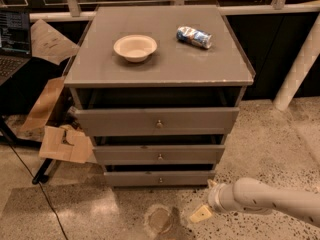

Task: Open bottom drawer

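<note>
The bottom drawer (pixel 159 178) is the slimmest grey front of three at the foot of the cabinet, with a small round metal knob (pixel 160 179) at its centre. It stands slightly out, like the two drawers above it. My gripper (pixel 201 213) is low over the floor, below and to the right of the bottom drawer's right corner. It is apart from the drawer front. The white arm (pixel 270 200) comes in from the lower right.
On the cabinet top (pixel 160 66) sit a cream bowl (pixel 135 47) and a crumpled blue and white packet (pixel 194 36). Cardboard pieces (pixel 65 144) and a cable lie on the floor at the left. A laptop (pixel 13 39) stands far left. A white post (pixel 300 66) leans at the right.
</note>
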Robot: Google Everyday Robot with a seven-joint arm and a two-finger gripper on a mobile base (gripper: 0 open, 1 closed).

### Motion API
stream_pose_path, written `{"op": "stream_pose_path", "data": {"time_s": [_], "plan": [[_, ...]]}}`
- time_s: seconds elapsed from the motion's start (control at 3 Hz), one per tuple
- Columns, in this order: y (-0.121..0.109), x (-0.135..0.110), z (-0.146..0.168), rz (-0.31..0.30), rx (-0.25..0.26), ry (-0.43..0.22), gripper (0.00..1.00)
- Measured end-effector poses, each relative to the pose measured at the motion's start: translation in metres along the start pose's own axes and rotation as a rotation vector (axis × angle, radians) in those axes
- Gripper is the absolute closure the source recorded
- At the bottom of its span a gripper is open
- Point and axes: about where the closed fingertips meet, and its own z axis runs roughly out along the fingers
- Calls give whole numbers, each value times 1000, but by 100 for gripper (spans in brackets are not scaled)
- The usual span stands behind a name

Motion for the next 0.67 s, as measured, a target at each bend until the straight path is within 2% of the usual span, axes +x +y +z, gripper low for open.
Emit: {"op": "stream_pose_path", "data": {"time_s": [0.33,0.67], "plan": [[-18,0,37,11,-25,-2,0],[-24,-3,40,15,-19,-10,18]]}}
